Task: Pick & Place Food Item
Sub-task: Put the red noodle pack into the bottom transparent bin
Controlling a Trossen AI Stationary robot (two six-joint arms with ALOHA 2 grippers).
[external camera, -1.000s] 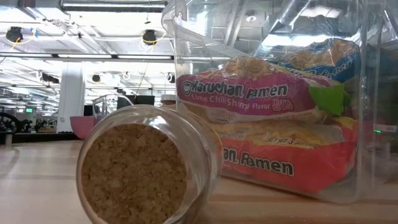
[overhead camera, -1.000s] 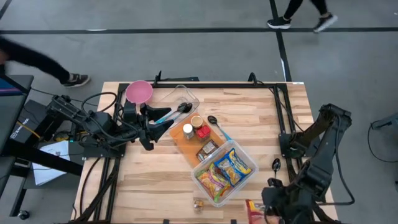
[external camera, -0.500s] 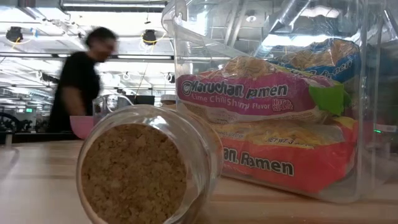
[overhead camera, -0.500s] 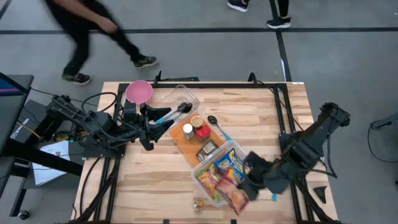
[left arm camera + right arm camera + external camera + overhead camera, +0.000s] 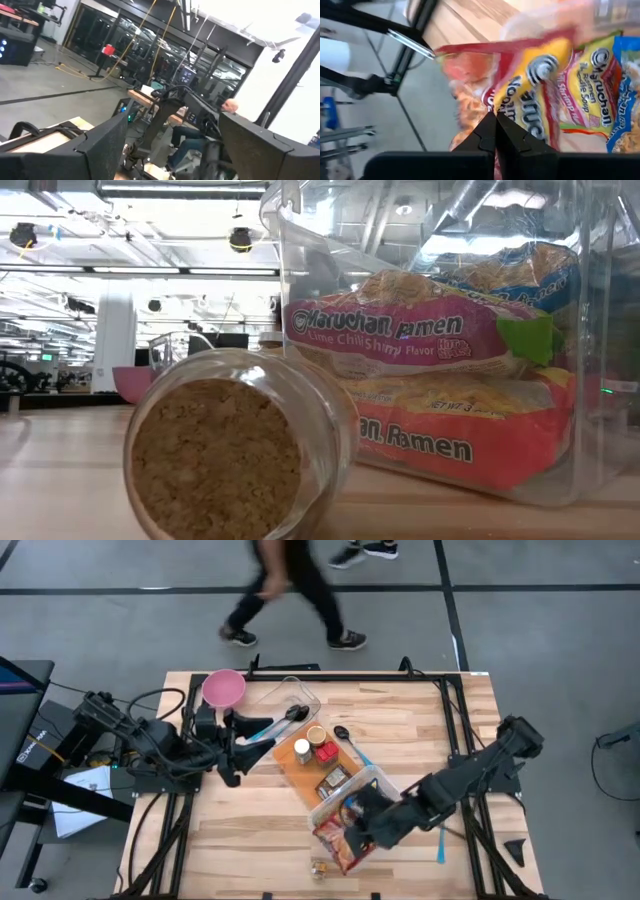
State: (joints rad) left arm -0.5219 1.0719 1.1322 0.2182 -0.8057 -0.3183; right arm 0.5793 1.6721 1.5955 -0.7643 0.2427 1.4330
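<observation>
My right gripper (image 5: 362, 822) reaches in from the table's right and is shut on a red and yellow ramen packet (image 5: 335, 842), at the near-left end of the clear bin (image 5: 385, 783). The packet fills the right wrist view (image 5: 520, 85) just past the shut fingertips (image 5: 495, 125). The bin holds other ramen packets (image 5: 400, 330) and stands on the table. My left gripper (image 5: 248, 740) waits open at the table's left, by the clear container. My right gripper pinches one edge of the ramen packet (image 5: 492, 107) between its two fingers. The fingers come from the table's right, slanting down. The packet sticks out past the fingertips toward the table's left and near edge. I cannot tell whether it touches the bin.
An orange tray (image 5: 300, 772) with small jars lies left of the bin. A pink bowl (image 5: 224, 688) and a clear container with utensils (image 5: 288, 708) stand at the far left. A cork-lidded jar (image 5: 230, 450) lies near the front edge. A person walks past the far edge.
My right gripper has gone from the table's near right corner toward the left, carrying the ramen packet to the bin's near-left end. It has stayed shut on the packet. People have walked past behind the table.
</observation>
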